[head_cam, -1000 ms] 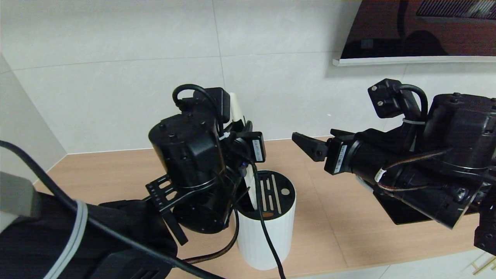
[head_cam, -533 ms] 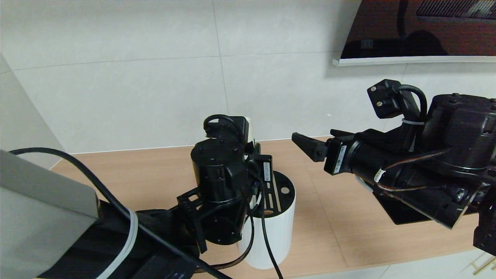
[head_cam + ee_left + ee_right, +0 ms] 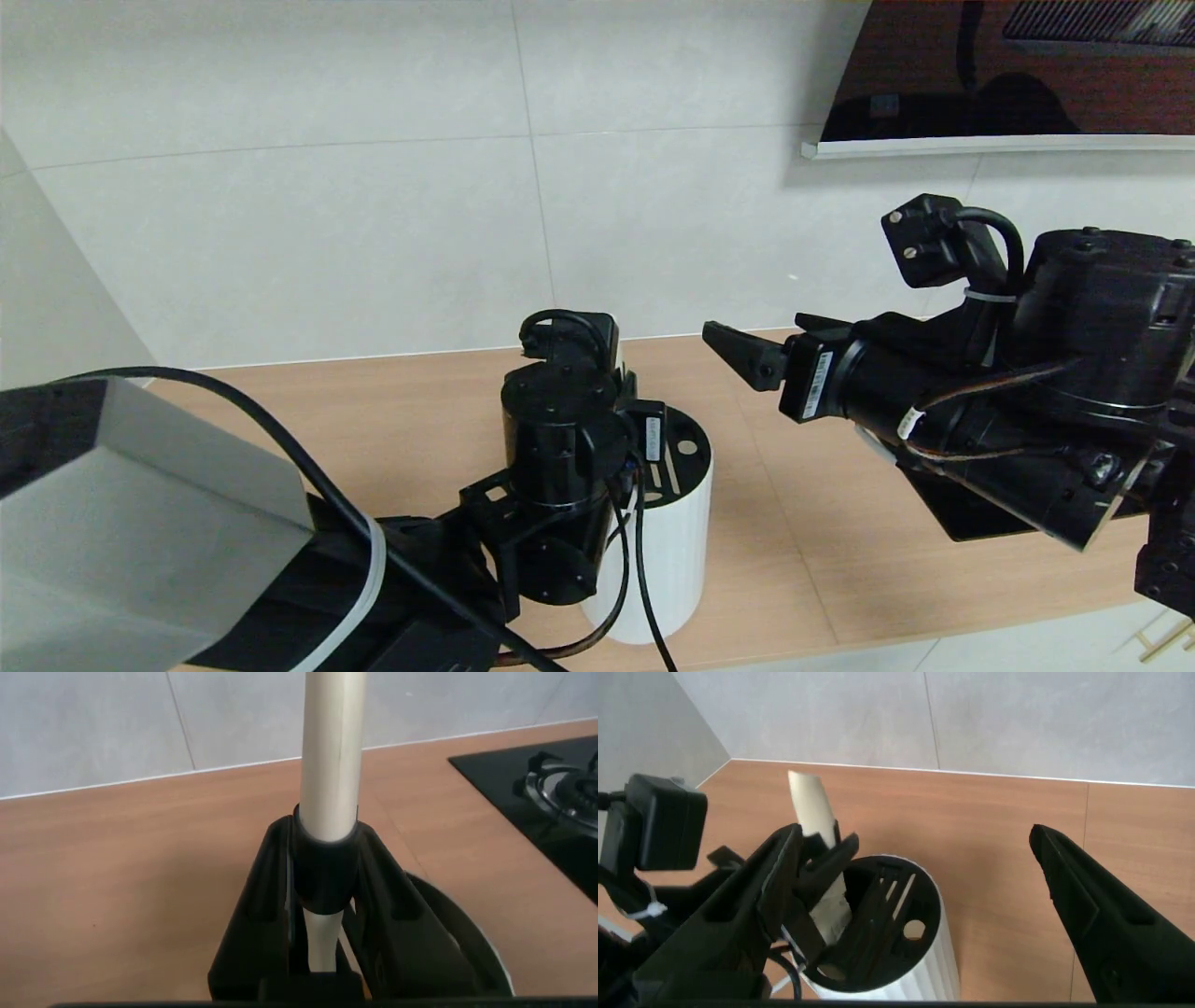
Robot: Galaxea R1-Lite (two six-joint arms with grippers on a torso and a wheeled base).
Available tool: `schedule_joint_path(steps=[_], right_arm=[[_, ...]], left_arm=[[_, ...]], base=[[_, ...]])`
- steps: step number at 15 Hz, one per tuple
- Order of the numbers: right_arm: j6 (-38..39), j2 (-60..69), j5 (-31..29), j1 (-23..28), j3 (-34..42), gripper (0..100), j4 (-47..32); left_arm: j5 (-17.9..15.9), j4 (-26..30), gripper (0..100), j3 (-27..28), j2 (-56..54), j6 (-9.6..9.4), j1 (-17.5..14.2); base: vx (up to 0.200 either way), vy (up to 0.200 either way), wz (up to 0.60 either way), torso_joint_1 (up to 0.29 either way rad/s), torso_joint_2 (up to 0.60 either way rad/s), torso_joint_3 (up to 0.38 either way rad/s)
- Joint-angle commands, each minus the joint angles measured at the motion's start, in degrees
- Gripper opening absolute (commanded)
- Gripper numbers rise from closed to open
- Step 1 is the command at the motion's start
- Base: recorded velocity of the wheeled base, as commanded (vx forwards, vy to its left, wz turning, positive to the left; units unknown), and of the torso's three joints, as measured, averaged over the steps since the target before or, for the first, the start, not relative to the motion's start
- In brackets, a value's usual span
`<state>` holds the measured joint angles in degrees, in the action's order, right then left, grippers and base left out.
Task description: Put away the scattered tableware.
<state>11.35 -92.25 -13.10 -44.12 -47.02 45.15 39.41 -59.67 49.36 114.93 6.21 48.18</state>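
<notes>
While the cream-handled utensil (image 3: 332,756) stands upright over the holder (image 3: 667,551), the left claw (image 3: 327,859) is clamped round its handle, fingers closed on both sides. The lower end of the utensil dips into the slotted black top of the holder on the side nearest the left arm. How deep it sits I cannot tell, because the claw covers the entry point.

Step in hand, as I judge it: seating this utensil in a slot. It looks close to done for this item. The next move calls for opening the fingers and lifting clear without dragging the handle sideways.

The right claw (image 3: 756,350) hangs above the wooden counter (image 3: 373,411), to the right of the holder and apart from it. Its fingers are spread wide and hold nothing.

Around:
- A black cooktop (image 3: 542,793) lies on the counter to the right.
- A pale tiled wall (image 3: 280,233) stands behind.

In the way: the holder is tall and narrow, so a sideways pull could tip it. The left arm's cables hang close against its side.
</notes>
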Motion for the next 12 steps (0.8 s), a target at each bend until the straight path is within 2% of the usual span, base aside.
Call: schedule_joint_path(steps=[1, 3, 4, 12], right_arm=[[0.0, -0.1, 0.0, 0.0, 0.0, 100, 0.0], [0.0, -0.1, 0.0, 0.0, 0.0, 100, 0.0], [0.0, -0.1, 0.0, 0.0, 0.0, 100, 0.0], [0.0, 0.0, 0.0, 0.0, 0.1, 100, 0.0]], left_arm=[[0.1, 0.0, 0, -0.1, 0.1, 0.04, 0.0], [0.1, 0.0, 0, -0.3, 0.0, 0.04, -0.1], [0.1, 0.0, 100, -0.7, -0.1, 0.04, -0.1], [0.1, 0.1, 100, -1.4, -1.9, 0.04, 0.0]], base=[[0.0, 0.0, 0.0, 0.0, 0.0, 0.0], [0.0, 0.0, 0.0, 0.0, 0.0, 0.0], [0.0, 0.0, 0.0, 0.0, 0.0, 0.0], [0.0, 0.0, 0.0, 0.0, 0.0, 0.0]])
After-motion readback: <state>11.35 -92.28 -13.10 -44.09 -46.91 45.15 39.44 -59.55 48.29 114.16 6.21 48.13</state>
